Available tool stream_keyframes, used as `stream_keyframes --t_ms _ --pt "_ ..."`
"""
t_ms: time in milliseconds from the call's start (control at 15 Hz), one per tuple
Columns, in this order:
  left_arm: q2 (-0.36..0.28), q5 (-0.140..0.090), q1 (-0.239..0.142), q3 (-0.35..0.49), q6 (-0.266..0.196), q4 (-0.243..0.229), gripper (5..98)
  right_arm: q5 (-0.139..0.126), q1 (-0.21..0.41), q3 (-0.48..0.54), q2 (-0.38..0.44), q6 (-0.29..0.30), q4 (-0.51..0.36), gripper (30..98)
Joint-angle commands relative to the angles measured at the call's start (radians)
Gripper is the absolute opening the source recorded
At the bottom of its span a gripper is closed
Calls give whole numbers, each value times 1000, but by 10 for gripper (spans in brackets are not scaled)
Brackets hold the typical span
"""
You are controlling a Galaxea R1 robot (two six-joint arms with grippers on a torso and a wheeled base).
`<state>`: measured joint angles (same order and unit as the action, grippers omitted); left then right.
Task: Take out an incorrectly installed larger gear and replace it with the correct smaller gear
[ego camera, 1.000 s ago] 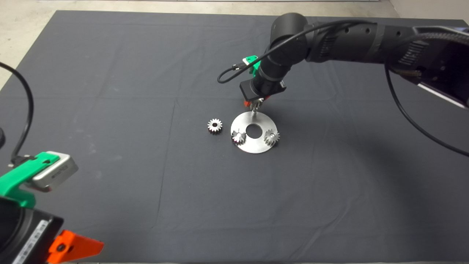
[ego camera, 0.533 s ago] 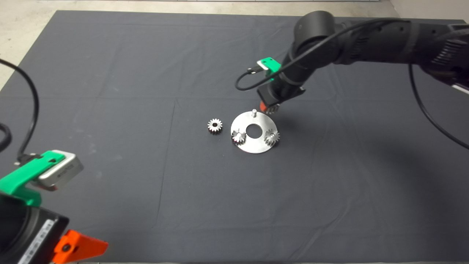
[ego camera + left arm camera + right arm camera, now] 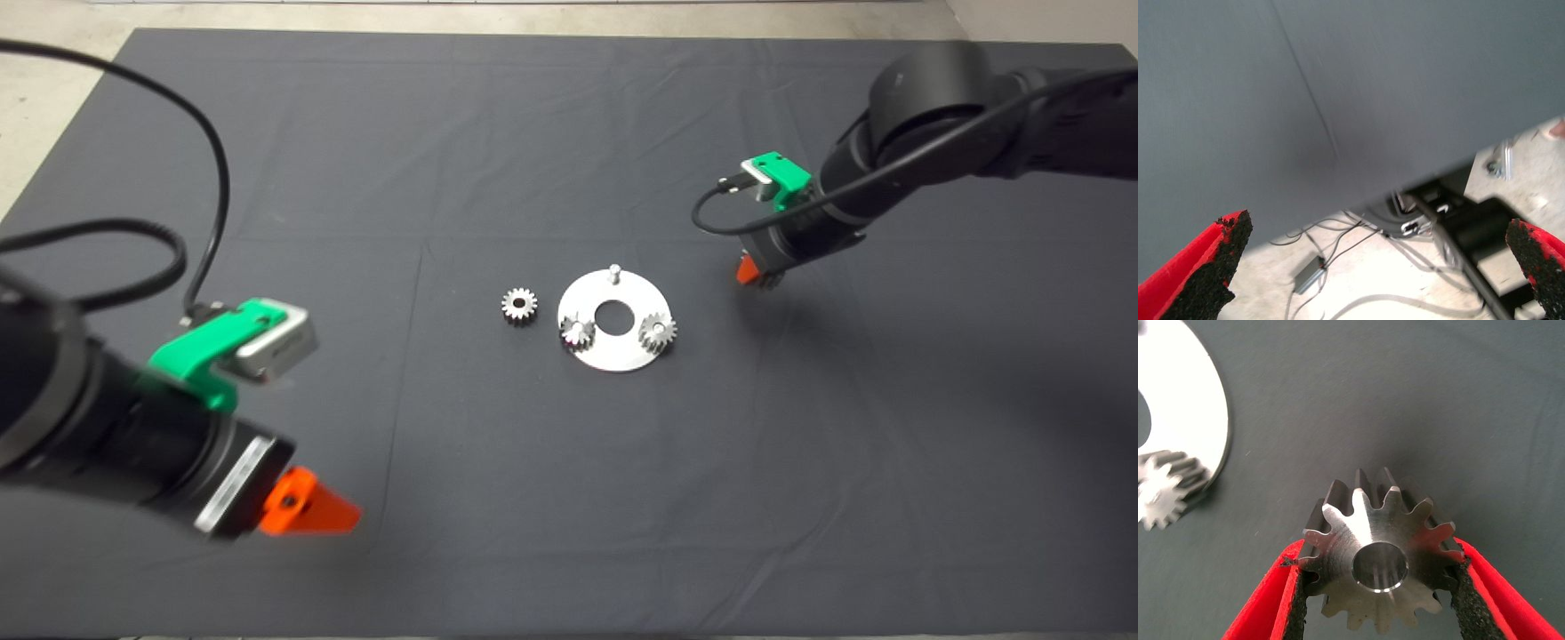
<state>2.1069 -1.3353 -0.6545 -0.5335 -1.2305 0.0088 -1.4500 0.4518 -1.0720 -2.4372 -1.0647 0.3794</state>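
Note:
My right gripper [image 3: 757, 272] is right of the round steel plate [image 3: 613, 356] and is shut on the larger gear [image 3: 1378, 560], whose coarse teeth sit between the red fingers [image 3: 1265, 607]. The plate carries two small shiny gears [image 3: 576, 332] [image 3: 658, 331] and one bare pin [image 3: 613, 271] at its far edge. The smaller gear [image 3: 519, 305] lies loose on the mat just left of the plate. My left gripper [image 3: 311, 511] is over the mat at the lower left, open and empty, with its pads [image 3: 1218, 260] wide apart.
The dark mat [image 3: 569, 498] covers the table. In the right wrist view the plate edge [image 3: 1191, 407] and one mounted small gear [image 3: 1161, 493] show beside the held gear. The left wrist view shows the mat edge and floor with cables [image 3: 1338, 253].
My right gripper lifted the larger gear off the far pin and carried it right, away from the plate. My left arm moved up and rightward onto the mat.

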Motion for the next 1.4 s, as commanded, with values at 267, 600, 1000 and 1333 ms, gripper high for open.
stream_keyframes --t_ms 267,600,1000,1333 --pt "298 8 299 -471 201 292 978 -4 29 150 89 -61 3 478" --pt "382 47 294 -585 235 300 978 -1 -39 187 112 -74 6 479" --pt "481 45 292 -681 244 351 978 -3 -124 215 128 -74 12 495" --pt "485 37 292 -716 255 405 978 2 -146 229 154 -74 26 530"
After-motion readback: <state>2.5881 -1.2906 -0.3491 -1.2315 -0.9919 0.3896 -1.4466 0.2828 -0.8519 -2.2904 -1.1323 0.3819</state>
